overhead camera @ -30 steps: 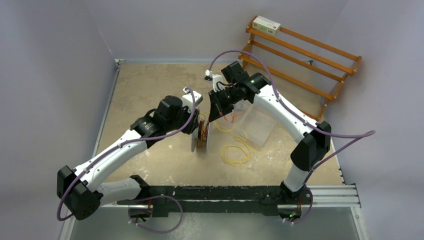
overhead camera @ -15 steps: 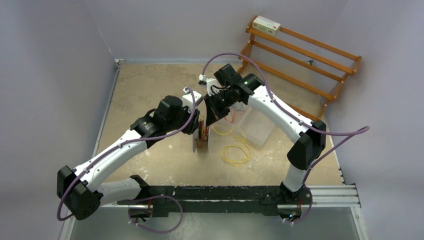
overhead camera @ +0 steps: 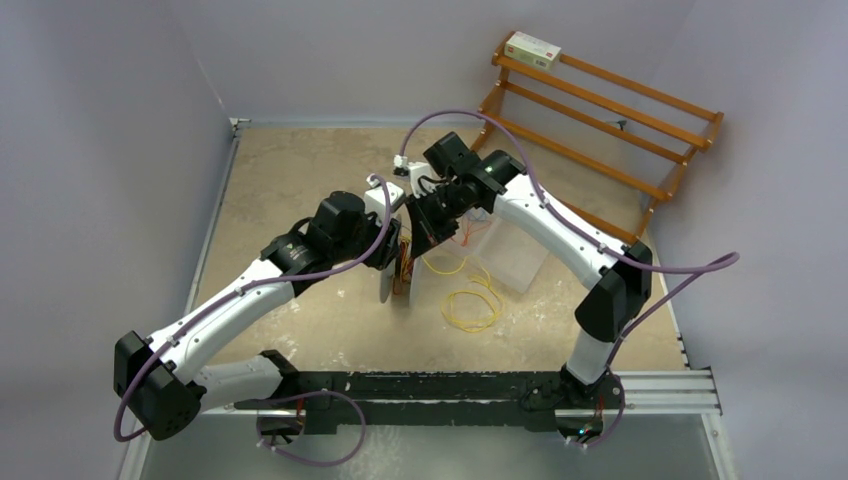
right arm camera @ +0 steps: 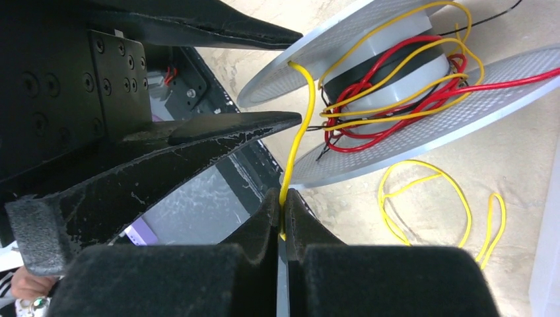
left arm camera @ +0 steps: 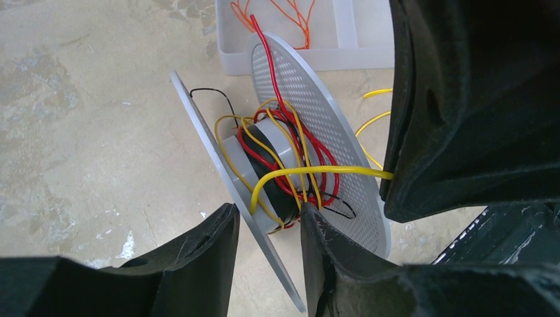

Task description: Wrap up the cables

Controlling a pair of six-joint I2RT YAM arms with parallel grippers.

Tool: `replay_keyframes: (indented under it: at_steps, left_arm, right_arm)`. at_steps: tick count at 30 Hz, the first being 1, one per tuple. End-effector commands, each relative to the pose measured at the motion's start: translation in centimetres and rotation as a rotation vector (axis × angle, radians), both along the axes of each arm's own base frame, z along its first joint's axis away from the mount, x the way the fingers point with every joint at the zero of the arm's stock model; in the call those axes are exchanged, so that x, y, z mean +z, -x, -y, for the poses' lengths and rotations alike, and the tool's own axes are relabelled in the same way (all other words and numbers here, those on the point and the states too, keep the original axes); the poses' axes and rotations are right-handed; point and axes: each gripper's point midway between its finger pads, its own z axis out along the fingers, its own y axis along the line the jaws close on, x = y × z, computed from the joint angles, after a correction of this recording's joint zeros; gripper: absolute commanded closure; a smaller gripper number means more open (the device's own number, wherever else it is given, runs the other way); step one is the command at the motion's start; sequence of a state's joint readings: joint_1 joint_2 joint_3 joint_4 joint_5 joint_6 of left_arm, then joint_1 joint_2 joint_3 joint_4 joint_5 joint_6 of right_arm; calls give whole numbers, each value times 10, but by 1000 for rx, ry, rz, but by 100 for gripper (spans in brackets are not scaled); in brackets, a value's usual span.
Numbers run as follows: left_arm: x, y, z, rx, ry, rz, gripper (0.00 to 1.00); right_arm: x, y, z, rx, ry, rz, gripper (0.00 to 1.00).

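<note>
Winding is under way: the yellow cable (right arm camera: 300,125) runs from a few loose turns on the upright spool (left arm camera: 317,112) into the right gripper (right arm camera: 280,218), whose fingers are pinched onto it. Several loops lie slack on the table (overhead camera: 300,180) beside the spool, so much remains. The left gripper (left arm camera: 264,228) straddles the spool's near flange; whether it clamps cannot be told.

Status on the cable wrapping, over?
Left gripper: jaws part open astride spool rim. Right gripper: jaws pinching yellow cable. Slack loops on table; red wires tangled on hub.
</note>
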State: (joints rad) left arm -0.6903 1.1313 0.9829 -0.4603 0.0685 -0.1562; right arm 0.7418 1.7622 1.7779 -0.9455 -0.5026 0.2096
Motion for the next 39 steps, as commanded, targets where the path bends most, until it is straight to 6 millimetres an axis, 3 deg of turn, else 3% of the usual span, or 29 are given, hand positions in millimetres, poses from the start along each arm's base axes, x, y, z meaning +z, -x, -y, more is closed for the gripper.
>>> replay_keyframes:
  at_steps: [1,12,26,39]
  left_arm:
    - [13,1,8,-32,48,38,61]
    - [15,6,12,-76,57,34,57]
    - [12,7,13,-82,52,23,55]
    - [13,6,12,-76,54,30,55]
  right_arm:
    - [18,8,13,-24,8,40,100]
    - [23,12,15,-22,0,45,100]
    - [10,16,7,12,20,11,100]
    - [4,10,17,-32,78,41,100]
